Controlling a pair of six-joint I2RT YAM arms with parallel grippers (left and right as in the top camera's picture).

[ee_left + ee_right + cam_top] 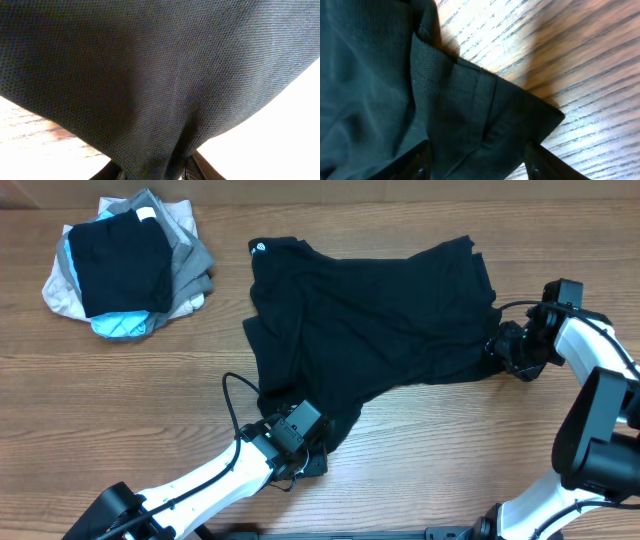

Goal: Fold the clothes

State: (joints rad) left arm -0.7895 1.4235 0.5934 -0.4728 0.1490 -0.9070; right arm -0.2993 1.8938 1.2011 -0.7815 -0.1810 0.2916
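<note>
The black shirt point(370, 310) lies spread and rumpled across the middle of the table, its tiny round white logo point(260, 249) at the upper left corner. My left gripper point(305, 442) is at the shirt's lower tail and is part open around it; in the left wrist view the black fabric point(160, 75) fills the frame and bunches down between the fingers point(155, 172). My right gripper point(508, 348) is at the shirt's right edge. In the right wrist view its fingers point(477, 167) stand wide apart on either side of a hemmed corner point(485, 115) lying flat on the wood.
A stacked pile of black, grey, beige and light-blue garments point(125, 265) sits at the far left. The wooden table point(120, 390) shows bare along the front and left. A black cable point(235, 405) loops beside the left arm.
</note>
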